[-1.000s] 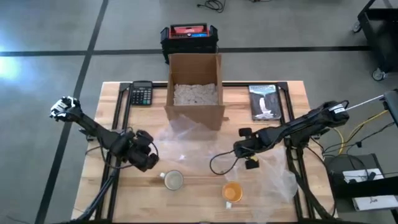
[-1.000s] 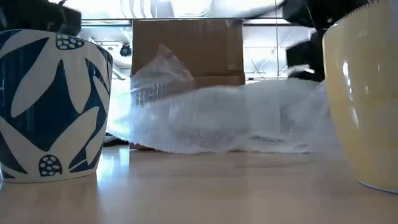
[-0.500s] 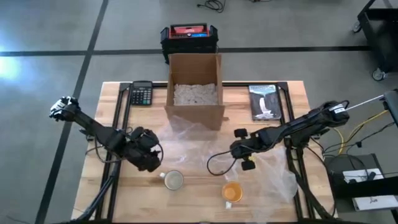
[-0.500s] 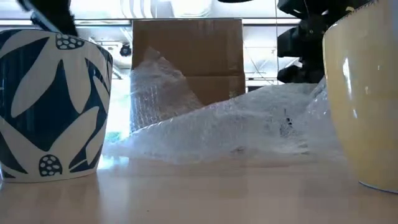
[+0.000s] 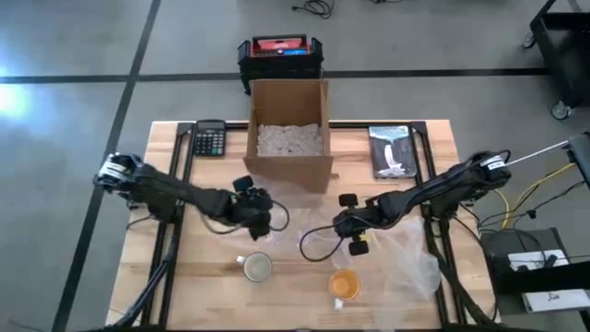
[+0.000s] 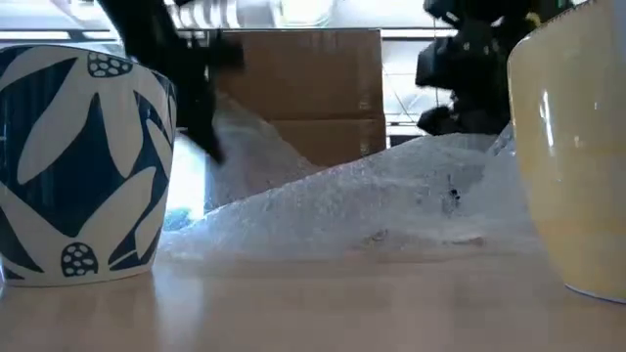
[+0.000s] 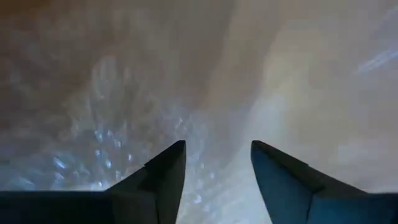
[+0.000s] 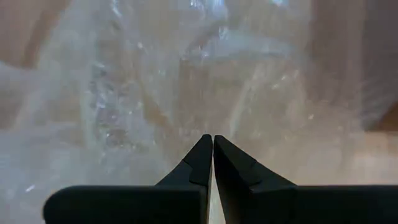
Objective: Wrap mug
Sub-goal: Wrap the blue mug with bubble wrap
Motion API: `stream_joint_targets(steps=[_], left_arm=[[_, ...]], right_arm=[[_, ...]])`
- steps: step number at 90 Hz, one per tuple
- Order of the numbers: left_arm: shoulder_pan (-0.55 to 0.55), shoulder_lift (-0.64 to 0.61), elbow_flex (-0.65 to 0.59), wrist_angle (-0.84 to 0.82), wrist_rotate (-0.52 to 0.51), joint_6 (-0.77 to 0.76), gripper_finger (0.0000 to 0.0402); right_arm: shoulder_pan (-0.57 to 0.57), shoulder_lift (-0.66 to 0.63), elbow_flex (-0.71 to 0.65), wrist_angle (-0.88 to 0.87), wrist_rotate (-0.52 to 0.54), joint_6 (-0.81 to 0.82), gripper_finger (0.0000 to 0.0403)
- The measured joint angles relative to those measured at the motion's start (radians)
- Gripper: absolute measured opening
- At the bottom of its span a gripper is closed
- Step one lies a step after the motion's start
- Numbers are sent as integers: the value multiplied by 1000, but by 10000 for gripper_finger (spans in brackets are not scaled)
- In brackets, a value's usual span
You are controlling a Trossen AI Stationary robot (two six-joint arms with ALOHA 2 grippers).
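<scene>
Bubble wrap (image 5: 304, 226): clear sheet on the table centre, in front of the cardboard box (image 5: 288, 129); now dragged toward the left by the right gripper (image 5: 343, 226), fingers pinched shut on its edge. Left gripper (image 5: 256, 210): fingers apart, has swung in from the table's left side to hover over the sheet's left part. Blue-patterned mug (image 5: 257, 267) and yellow mug (image 5: 344, 285): near front edge, unwrapped, unmoved. Judgement: sheet being positioned; wrapping itself not begun.
</scene>
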Motion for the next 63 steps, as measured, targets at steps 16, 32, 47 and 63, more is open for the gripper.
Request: stream_joint_targets(steps=[16, 32, 47, 63], left_arm=[[-47, 52, -15, -144, 92, -204, 109], [-178, 6, -105, -161, 181, -477, 75], [-303, -62, -184, -157, 207, -678, 57], [-349, -185, -224, -151, 185, -781, 55]], right_arm=[[2, 73, -1, -24, 0, -2, 0], [0, 78, 0, -28, 11, -81, 0], [-1, 44, 41, -34, 28, -158, 0], [-3, 23, 135, -39, 27, -150, 0]])
